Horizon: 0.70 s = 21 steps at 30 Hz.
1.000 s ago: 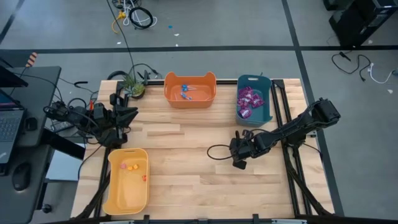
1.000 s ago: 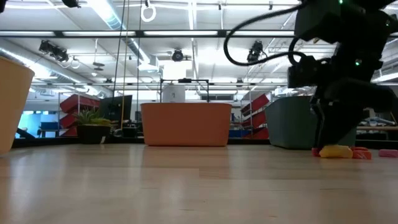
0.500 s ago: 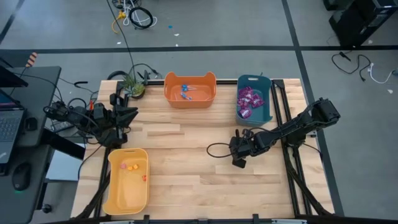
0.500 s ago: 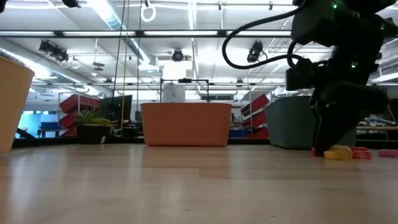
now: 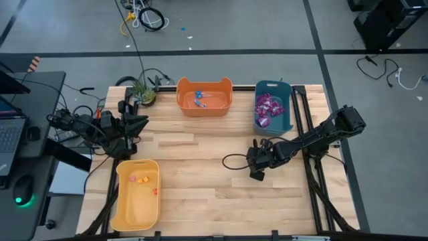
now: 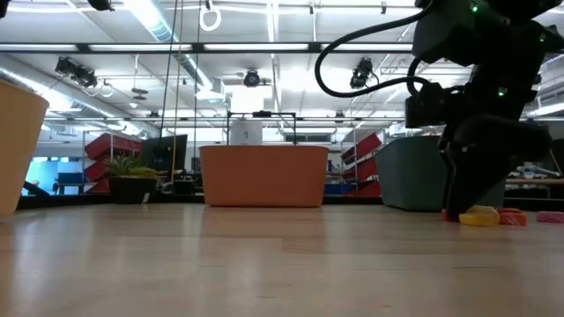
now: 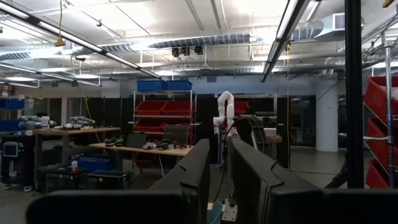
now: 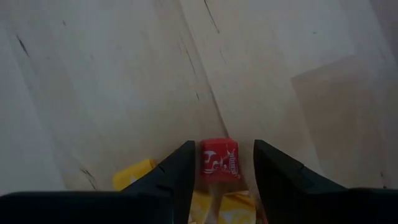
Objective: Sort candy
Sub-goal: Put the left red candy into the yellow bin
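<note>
High view showed us the wooden table (image 5: 200, 194) from straight above, with wide bare boards across its middle and at 6 o'clock. Three bins kept to the edges: an orange bin (image 5: 204, 96) at 12 o'clock holding blue-wrapped lollipops (image 5: 200, 99), a teal bin (image 5: 273, 115) at 1 o'clock holding purple packets (image 5: 267, 108), and a yellow bin (image 5: 137, 194) at 8 o'clock holding a few small orange and pink pieces (image 5: 141, 179).

We saw the right gripper (image 5: 257, 164) low over the boards at about 3 o'clock from the table's middle, near the teal bin but apart from it, with open wood toward the centre. In the right wrist view its fingers (image 8: 180, 171) stood apart on either side of a small red candy (image 8: 218, 159), gaps showing on both sides, so it gripped nothing. A yellow candy (image 8: 137, 176) lay just beside the red one. In the low view the yellow piece (image 6: 480, 215) and a red piece (image 6: 512, 218) rested on the table at the gripper's foot.

We saw the left gripper (image 5: 127, 127) waiting at 9 o'clock, raised off the table edge; its fingers (image 7: 189, 180) stood a narrow gap apart and held nothing.

Compared with a second earlier, the right gripper had shifted slightly and its fingers had spread wider; the bins had stayed put.
</note>
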Available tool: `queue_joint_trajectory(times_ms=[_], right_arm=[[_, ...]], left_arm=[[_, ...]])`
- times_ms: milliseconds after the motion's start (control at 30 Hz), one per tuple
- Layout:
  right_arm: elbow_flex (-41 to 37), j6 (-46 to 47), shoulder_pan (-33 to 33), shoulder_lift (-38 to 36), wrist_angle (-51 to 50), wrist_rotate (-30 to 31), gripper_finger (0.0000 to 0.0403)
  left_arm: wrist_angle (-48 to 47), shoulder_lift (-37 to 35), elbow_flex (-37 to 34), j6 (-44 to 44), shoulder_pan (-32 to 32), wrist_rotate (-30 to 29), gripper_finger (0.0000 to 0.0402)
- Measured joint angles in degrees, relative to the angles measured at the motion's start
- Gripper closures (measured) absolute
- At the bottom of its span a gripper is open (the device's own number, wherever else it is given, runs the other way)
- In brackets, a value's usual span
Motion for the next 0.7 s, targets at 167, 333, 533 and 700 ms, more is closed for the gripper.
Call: queue_joint_trajectory(times_ms=[167, 333, 533, 700], right_arm=[[-0.55, 0.45, 0.0, 0.0, 0.54, -1.46, 0.0258], [-2.15, 1.38, 0.02, -0.22, 3.29, -1.48, 0.0258], [-2.45, 1.51, 0.02, -0.24, 3.71, -1.49, 0.0271], [-2.48, 1.31, 0.02, -0.15, 3.93, -2.14, 0.031]], left_arm=[[-0.05, 0.0, 0.0, 0.0, 0.0, 0.0, 0.0335], [-0.25, 0.0, 0.0, 0.0, 0.02, 0.0, 0.0335], [-0.24, 0.0, 0.0, 0.0, 0.02, 0.0, 0.0335], [-0.24, 0.0, 0.0, 0.0, 0.02, 0.0, 0.0335]])
